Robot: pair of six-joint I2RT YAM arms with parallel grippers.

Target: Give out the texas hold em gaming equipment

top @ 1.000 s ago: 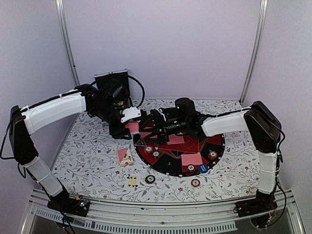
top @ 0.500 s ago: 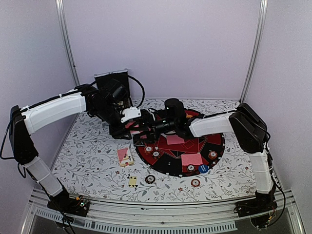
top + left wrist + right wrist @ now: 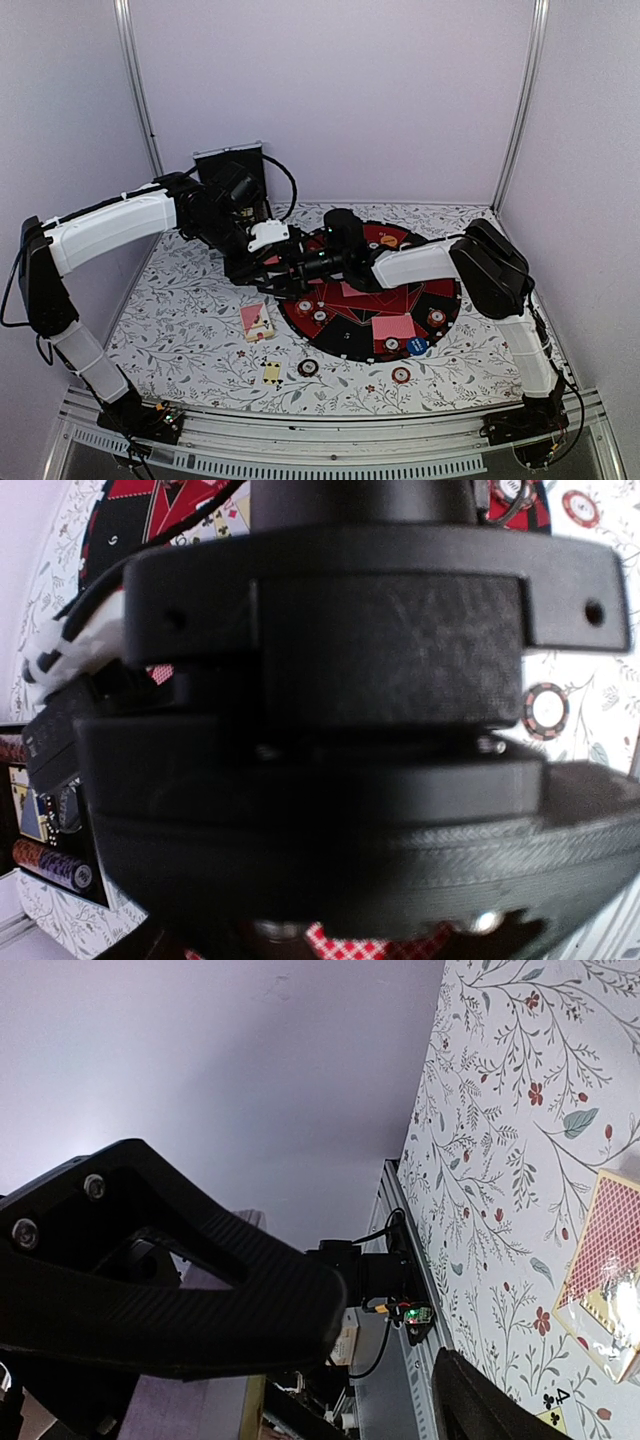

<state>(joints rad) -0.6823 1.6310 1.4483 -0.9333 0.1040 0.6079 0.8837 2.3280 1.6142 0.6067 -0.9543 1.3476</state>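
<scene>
My left gripper (image 3: pixel 268 262) hangs just left of the round board, shut on a stack of pink-backed playing cards (image 3: pixel 375 943). Only a sliver of the cards shows in the left wrist view, because the black body of my right gripper (image 3: pixel 290 270) fills that view. The right gripper (image 3: pixel 395 1335) is open, its fingers right against the held cards. The pink card box (image 3: pixel 256 321) (image 3: pixel 603 1260) lies on the floral table. Pink cards (image 3: pixel 394 327), striped chips (image 3: pixel 437 317) and a blue button (image 3: pixel 417 345) lie on the board.
The round red-and-black board (image 3: pixel 440 275) takes up the table's middle right. A black case (image 3: pixel 232 172) stands at the back left. Loose chips (image 3: pixel 308 367) (image 3: pixel 401 375) and a small face-up card (image 3: pixel 271 372) lie near the front edge. Another chip (image 3: pixel 546 710) lies on the table.
The right arm has stretched further left across the board until its open gripper meets the left gripper's cards. The left arm has stayed put.
</scene>
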